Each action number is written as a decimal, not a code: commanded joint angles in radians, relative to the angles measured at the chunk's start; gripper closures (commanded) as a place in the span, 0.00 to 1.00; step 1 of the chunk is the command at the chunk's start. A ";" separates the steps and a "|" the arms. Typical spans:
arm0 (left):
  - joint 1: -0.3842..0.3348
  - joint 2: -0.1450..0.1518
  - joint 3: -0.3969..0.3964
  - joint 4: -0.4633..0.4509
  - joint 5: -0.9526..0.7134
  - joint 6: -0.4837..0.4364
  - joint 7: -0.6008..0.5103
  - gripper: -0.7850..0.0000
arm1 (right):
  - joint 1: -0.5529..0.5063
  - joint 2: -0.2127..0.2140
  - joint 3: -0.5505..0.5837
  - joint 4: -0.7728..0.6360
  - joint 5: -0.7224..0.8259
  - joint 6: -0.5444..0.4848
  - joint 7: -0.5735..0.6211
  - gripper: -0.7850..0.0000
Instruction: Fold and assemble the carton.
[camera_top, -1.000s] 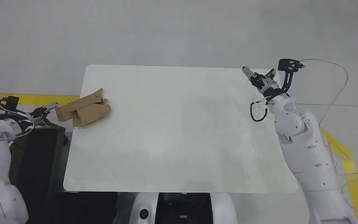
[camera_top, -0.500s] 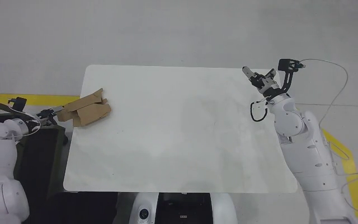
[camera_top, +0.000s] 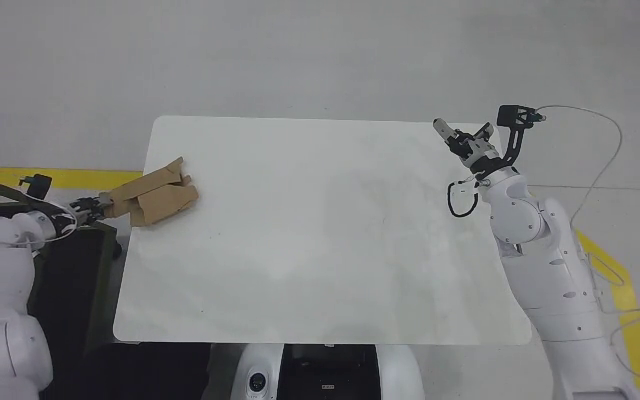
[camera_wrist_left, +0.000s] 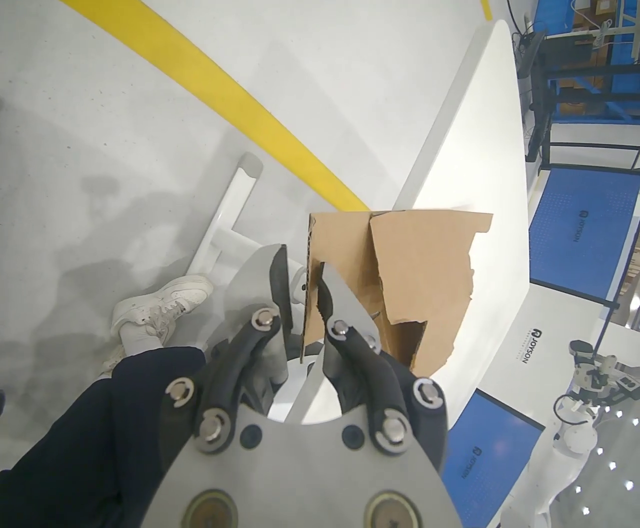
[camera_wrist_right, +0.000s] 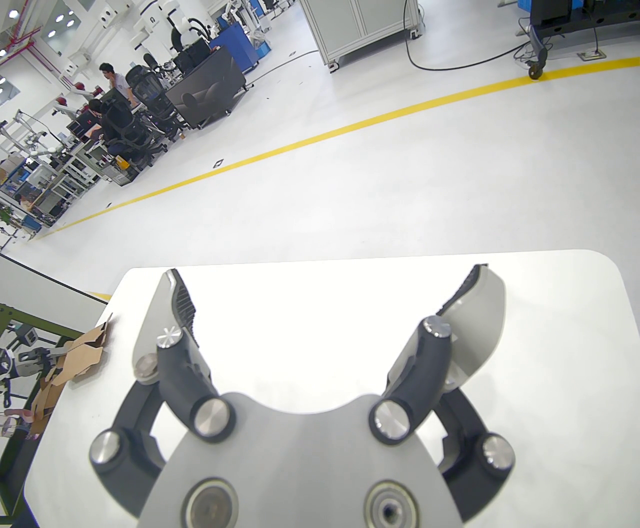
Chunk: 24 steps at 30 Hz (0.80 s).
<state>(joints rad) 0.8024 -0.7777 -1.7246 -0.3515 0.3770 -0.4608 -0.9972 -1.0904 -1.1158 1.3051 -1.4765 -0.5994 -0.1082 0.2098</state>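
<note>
Carton (camera_top: 158, 195), collapsed: being presented at surface (camera_top: 320, 250) left edge, flap overhanging for pickup. Left gripper (camera_wrist_left: 301, 257): fingers (camera_wrist_left: 280, 280) being held narrow astride flap, unclamped. Right gripper (camera_wrist_right: 325, 270): being held wide at far-right corner, out of way.

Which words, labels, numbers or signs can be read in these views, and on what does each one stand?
carton: no print on the brown faces that show.
white table: none.
left gripper and right gripper: none, just bare metal and screws.
blue panels and white board beyond the table: one small sideways brand mark each, not read off here.
Far desks: too small to read.
</note>
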 joint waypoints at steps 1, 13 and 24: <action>-0.006 0.002 -0.006 0.005 -0.026 -0.009 -0.011 1.00 | 0.000 0.000 0.000 0.000 0.000 0.000 0.000 0.00; -0.025 0.019 -0.060 -0.030 -0.199 -0.039 -0.059 1.00 | 0.000 0.000 0.000 0.000 0.000 0.000 0.000 0.00; -0.036 0.001 -0.059 -0.106 -0.372 -0.006 -0.094 1.00 | 0.000 0.000 0.000 0.000 0.000 0.000 0.000 0.00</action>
<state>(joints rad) 0.7670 -0.7746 -1.7876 -0.4488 0.0171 -0.4720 -1.0852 -1.0904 -1.1158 1.3051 -1.4765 -0.5994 -0.1082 0.2098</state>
